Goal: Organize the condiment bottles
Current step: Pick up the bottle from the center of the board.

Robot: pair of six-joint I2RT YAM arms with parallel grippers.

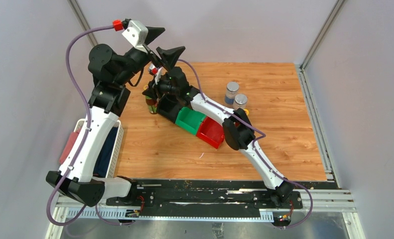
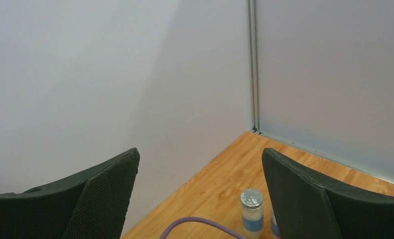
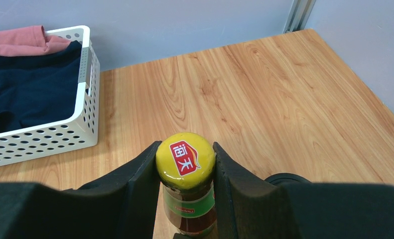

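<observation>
Nearest us, at the lower left of the top view, the white basket (image 1: 116,149) holds folded clothes beside the left arm's base. A little farther in, three bins run in a diagonal row toward the upper left: the red bin (image 1: 210,132), the green bin (image 1: 191,120) and the black bin (image 1: 168,106). We see no bottle in the red or green one. The black one is mostly hidden under the right arm's wrist.

At the far end of that row the right gripper (image 3: 186,167) is clenched on the yellow cap of a dark brown bottle (image 3: 190,204). The bottle stands upright, just beside the black bin. We cannot tell whether its base touches the table.

Farther back, at the upper right of the wood, a silver-lidded shaker (image 1: 231,91) and a second shaker (image 1: 240,101) stand close together, loose on the table and well apart from the bins.

Highest in the frame, the left gripper (image 1: 163,43) hangs in the air with its fingers spread wide, holding nothing.

We judge the sorting to be at an early stage. One bottle is in hand, both shakers are not yet binned, and the other bottles cannot be made out.
</observation>
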